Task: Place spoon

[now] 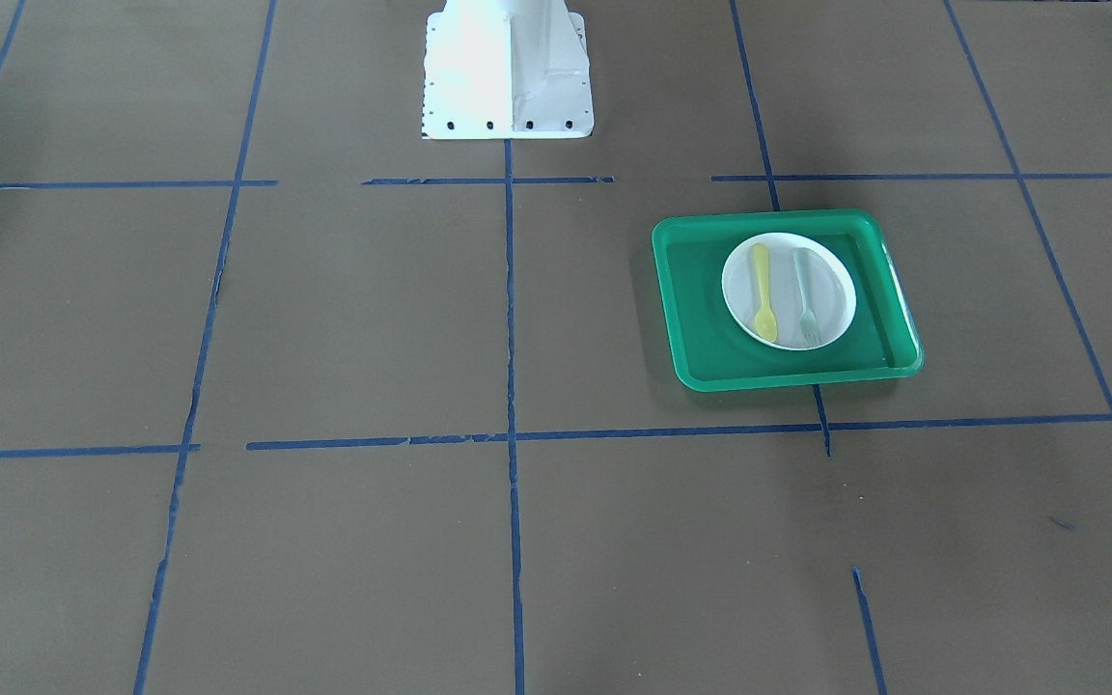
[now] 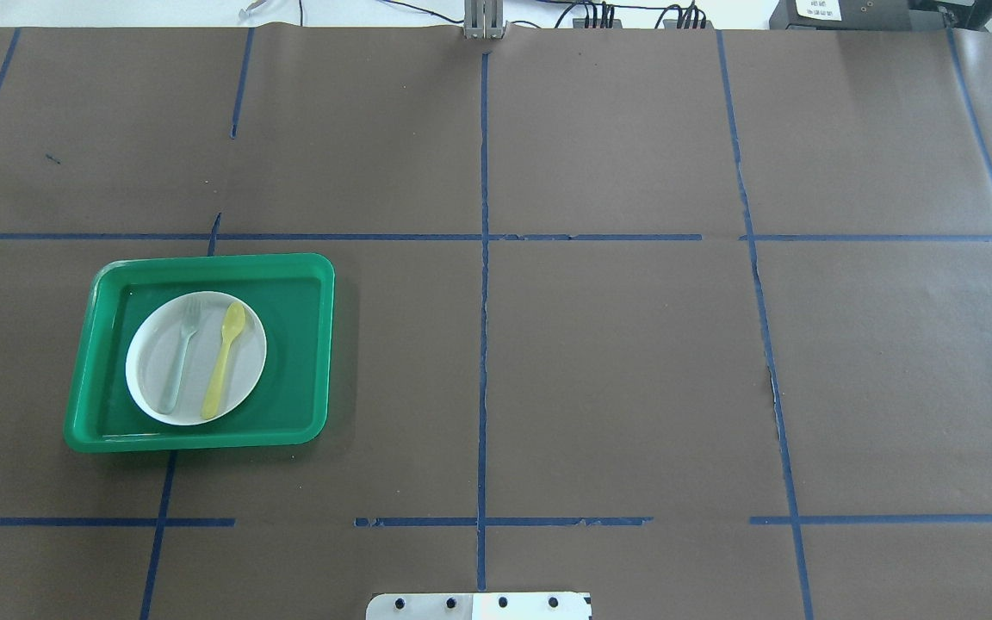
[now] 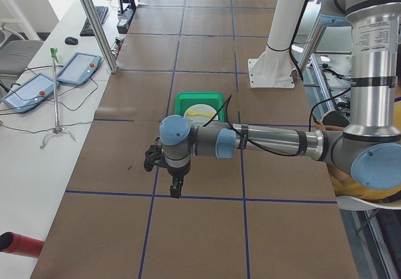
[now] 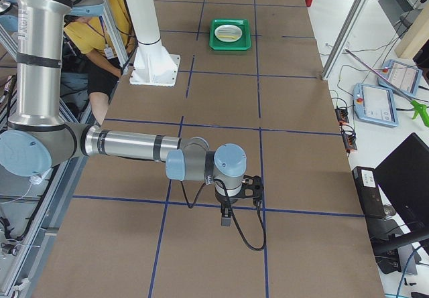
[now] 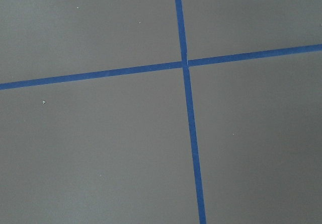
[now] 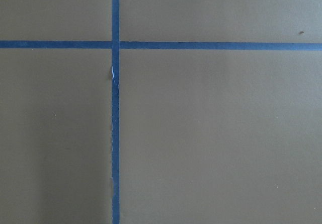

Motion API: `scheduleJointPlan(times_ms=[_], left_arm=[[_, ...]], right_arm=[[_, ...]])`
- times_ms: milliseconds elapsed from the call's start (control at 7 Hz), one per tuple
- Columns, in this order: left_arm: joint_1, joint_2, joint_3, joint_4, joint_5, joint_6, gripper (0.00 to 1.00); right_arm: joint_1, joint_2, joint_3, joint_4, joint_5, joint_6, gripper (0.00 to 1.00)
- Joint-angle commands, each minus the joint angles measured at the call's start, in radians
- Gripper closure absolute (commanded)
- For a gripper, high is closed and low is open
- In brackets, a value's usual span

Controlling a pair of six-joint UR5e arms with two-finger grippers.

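Brown table cover [image 2: 634, 362], blue tape grid [image 2: 483, 344], white side desk [image 3: 25, 178]

Spoon [image 2: 225, 357] lies beside fork [image 2: 180, 357] on plate [image 2: 201, 366] in tray [image 2: 300, 344].

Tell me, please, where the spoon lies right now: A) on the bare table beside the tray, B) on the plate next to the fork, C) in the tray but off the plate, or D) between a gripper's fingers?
B: the overhead view shows the spoon lying on the plate beside the fork, inside the tray.
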Motion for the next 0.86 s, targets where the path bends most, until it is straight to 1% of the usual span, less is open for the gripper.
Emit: scheduleJointPlan(times_ms=[0,286,429,571,714], left_arm=[[0.0,0.0,-0.006,0.001,0.0,0.0,0.0],[0.002,-0.024,-0.02,-0.006,-0.002,-0.002,0.0],[0.012,-0.038,-0.032,-0.035,-0.002,-0.015,0.0],[0.052,-0.04,-0.083,-0.038,-0.017,-0.084,0.0],[0.187,-0.047,-0.17,-0.051,-0.011,-0.265,0.0]], right_arm=[[0.0,0.0,0.0,0.0,0.0,-0.002,0.0],[0.0,0.0,0.0,0.0,0.0,0.0,0.0],[0.0,0.0,0.0,0.0,0.0,0.0,0.0],[0.0,0.0,0.0,0.0,0.0,0.0,0.0],[0.0,0.0,0.0,0.0,0.0,0.0,0.0]])
